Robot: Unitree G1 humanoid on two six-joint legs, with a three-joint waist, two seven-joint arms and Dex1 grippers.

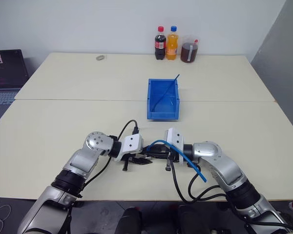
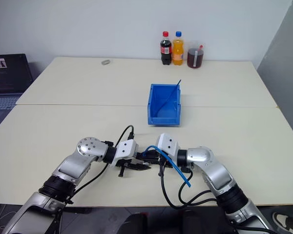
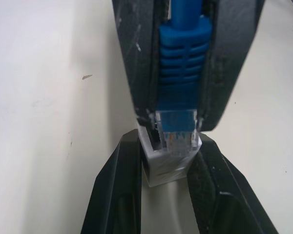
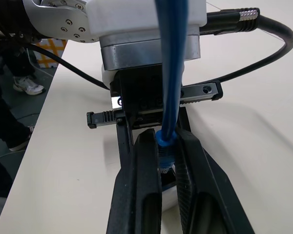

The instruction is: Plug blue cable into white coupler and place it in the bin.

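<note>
Low over the near edge of the counter (image 1: 63,126) the two arms meet nose to nose so that plug and socket line up on one axis. The left gripper (image 3: 168,170) has its jaws closed on the white coupler (image 3: 167,163), socket turned toward the other arm, which holds the block steady against a push. The right gripper (image 4: 168,161) has its jaws clamped tight on the moulded boot of the blue cable (image 3: 183,53), close behind the clear plug, so the soft cable cannot buckle. The plug tip sits at the mouth of the coupler, apparently only partly entered. The rest of the cable loops back over the right wrist. The bin (image 1: 151,100) waits farther back, mid-counter, well apart from both hands
</note>
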